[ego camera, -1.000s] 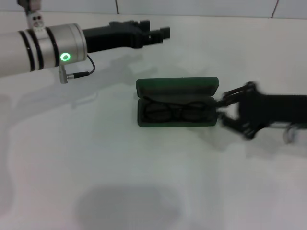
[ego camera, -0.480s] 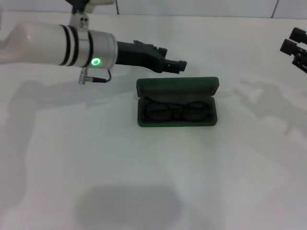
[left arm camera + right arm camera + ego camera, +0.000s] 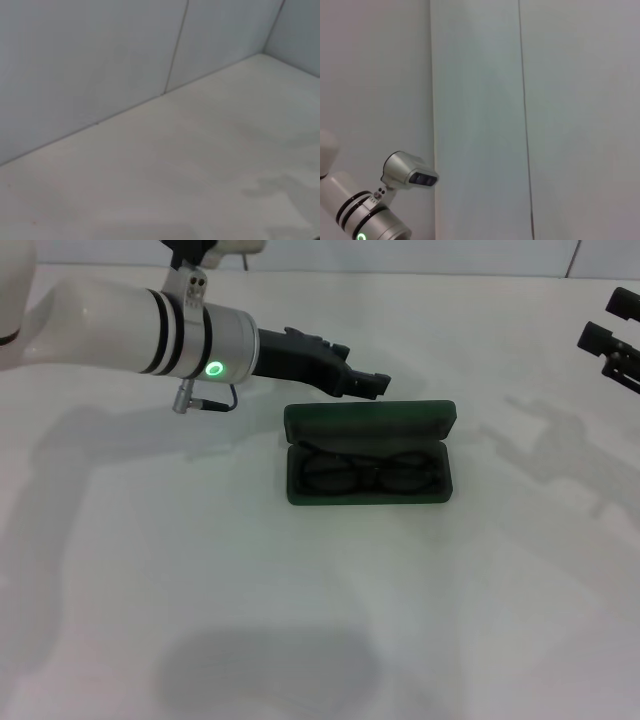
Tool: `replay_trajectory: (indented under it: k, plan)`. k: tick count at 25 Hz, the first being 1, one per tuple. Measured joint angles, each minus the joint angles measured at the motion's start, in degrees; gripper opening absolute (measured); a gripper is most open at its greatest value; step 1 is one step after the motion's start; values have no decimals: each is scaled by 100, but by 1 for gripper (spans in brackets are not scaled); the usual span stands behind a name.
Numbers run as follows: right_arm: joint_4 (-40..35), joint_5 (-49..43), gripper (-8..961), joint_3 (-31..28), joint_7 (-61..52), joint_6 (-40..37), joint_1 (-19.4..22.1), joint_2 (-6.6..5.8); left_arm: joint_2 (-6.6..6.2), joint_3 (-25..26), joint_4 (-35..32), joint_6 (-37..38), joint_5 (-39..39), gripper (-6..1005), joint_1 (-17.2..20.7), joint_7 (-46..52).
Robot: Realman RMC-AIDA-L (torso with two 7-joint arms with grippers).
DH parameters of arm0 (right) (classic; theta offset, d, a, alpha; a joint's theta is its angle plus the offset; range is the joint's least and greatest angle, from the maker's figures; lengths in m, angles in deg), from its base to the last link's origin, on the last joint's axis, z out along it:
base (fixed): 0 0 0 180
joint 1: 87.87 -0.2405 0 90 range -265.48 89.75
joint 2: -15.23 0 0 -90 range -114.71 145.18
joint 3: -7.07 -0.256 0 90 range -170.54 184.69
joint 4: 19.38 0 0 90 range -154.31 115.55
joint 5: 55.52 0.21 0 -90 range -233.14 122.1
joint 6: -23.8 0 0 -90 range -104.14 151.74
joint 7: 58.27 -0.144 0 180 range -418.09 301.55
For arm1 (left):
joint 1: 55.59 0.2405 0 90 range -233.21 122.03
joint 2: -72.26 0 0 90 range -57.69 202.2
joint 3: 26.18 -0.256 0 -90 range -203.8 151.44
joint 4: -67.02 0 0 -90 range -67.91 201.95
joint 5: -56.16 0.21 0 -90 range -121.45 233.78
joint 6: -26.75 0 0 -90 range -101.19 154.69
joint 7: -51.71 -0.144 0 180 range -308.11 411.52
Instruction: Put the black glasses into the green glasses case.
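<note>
Fingers, left: left gripper (image 3: pixel 372 383) showed black fingers (image 3: pixel 365 385) reaching toward the far side of the case; whether apart or together couldn't be told from the head view.
Fingers, right: right gripper (image 3: pixel 610 337) was cut by the head view's right edge; two black tips showed w/ a gap between them, so they read as apart, holding nothing.
Left gripper pos: hung above the table, just behind the case lid's far edge, near its middle; didn't look to be touching the lid, but contact couldn't be ruled out.
Right gripper pos: far right, raised, well apart from the case.
Left arm: white forearm w/ black bands and a lit green ring (image 3: pixel 213 369), coming in from the upper left; small grey connector and cable below the ring.
Glasses: black glasses (image 3: pixel 368 472) lay inside the case's lower tray, lenses side by side, frame along the tray's length.
Case: green glasses case (image 3: pixel 370 425) sat open near mid-table, lid tilted back on the far side, tray toward the robot.
Table: white table (image 3: pixel 200 590) carried the case; arm shadows fell across it.
Left wrist cam: only table top and grey wall panels (image 3: pixel 100 60).
Right wrist cam: wall panels, plus left arm's banded forearm (image 3: pixel 365 220) w/ green light low in the corner.
</note>
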Motion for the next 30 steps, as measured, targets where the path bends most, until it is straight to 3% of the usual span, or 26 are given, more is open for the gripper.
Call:
replay_trajectory:
  k: [5, 13, 17, 23, 26, 30]
  plan:
    - [4, -17, 555, 4, 19, 66, -20, -1, 0, -78, -46, 154, -30, 787, 41, -12]
    - [17, -34, 582, 117, 26, 423, -78, 19, 38, -427, -219, 447, -177, 787, 414, -507]
    - [23, -33, 595, 172, 26, 580, -108, 16, 51, -1062, -242, 421, -629, 787, 630, -1011]
    - [25, -39, 616, 271, 80, 421, -111, 5, 38, -1156, -359, 517, -1356, 786, 915, -1736]
    - [25, -48, 626, 630, 286, 37, -107, -28, -5, -1093, -530, 1128, -2321, 786, 1264, -2561]
    - [98, -41, 639, 862, 382, -322, -211, -18, -121, -760, -786, 2857, -3426, 786, 1906, -3707]
